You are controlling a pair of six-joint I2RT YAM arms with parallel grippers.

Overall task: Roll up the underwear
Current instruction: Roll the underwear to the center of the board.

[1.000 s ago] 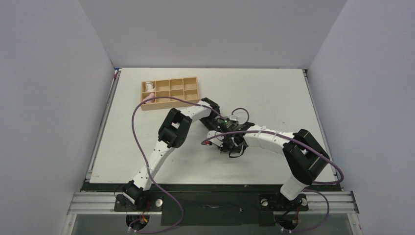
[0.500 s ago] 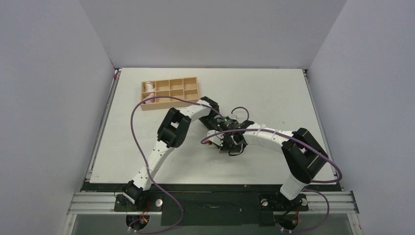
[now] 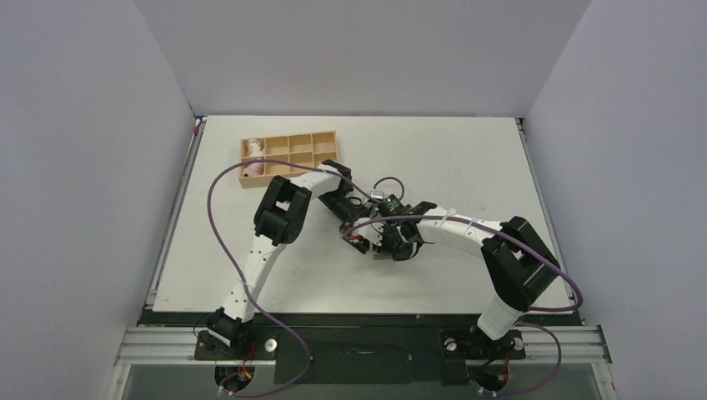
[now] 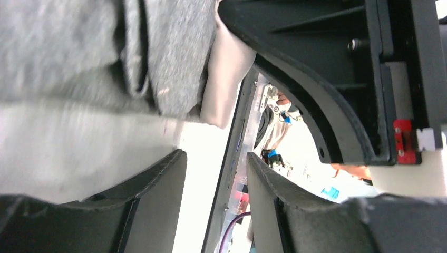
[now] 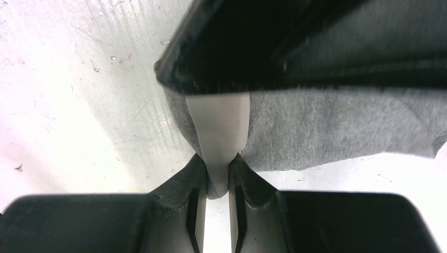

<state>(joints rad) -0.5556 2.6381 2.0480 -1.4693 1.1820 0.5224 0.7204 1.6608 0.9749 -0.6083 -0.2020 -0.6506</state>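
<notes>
The left arm (image 3: 279,212) has shifted slightly toward the left side of the table since a second ago, and the left end effector (image 4: 215,158), shut then, now stands with its fingers spread and nothing between them, just clear of the cloth. The right end effector (image 5: 216,176) has barely shifted and is pressed together on the pale strip (image 5: 217,126) at the edge of the underwear (image 5: 327,132), pinching it just off the table (image 5: 79,105). From that pinch the dark grey garment runs off sideways across the right wrist view, its long axis roughly square to the fingers, lying bunched near the middle of the table between the two arms. From the left wrist it lies just beyond the open fingertips, up and to one side, with the strip hanging at its near end. The right arm is the nearer, since it already holds the edge; the left appears free to take a fresh hold further along the fabric. The wooden tray (image 3: 325,160) sits well apart toward the far left.
</notes>
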